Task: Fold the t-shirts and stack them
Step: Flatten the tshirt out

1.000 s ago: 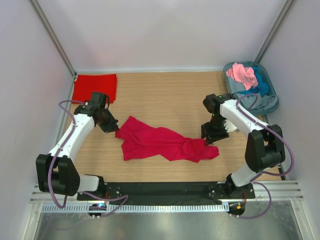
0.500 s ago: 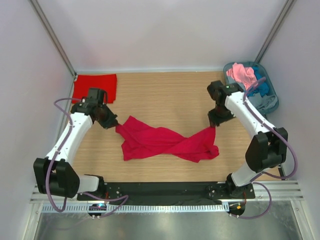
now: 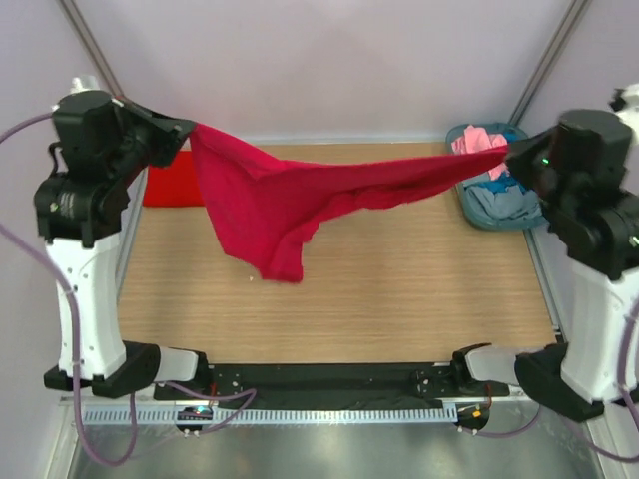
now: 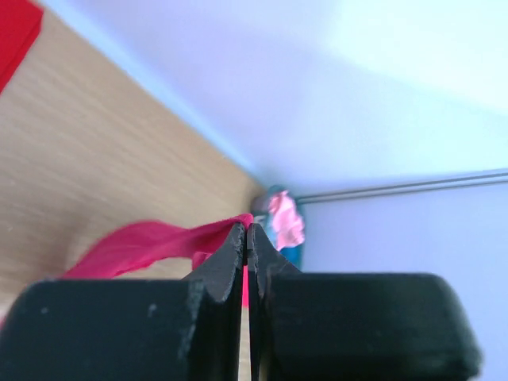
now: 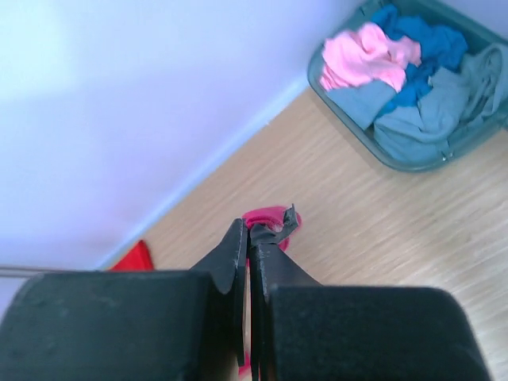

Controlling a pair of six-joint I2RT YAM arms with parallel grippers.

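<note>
A crimson t-shirt hangs stretched in the air between my two grippers, sagging to a point above the table's middle. My left gripper is shut on its left end, high at the back left; the cloth trails from its closed jaws. My right gripper is shut on the right end, high at the back right; a bit of crimson cloth shows at its tips. A folded scarlet t-shirt lies at the back left corner. Pink, blue and grey shirts lie in the tub.
A grey-blue oval tub stands at the back right corner, also in the right wrist view. The wooden table is walled by white panels on three sides. A black rail runs along the near edge.
Both arms have risen high and spread apart, lifting the crimson shirt off the table. It now hangs stretched in the air between them.
</note>
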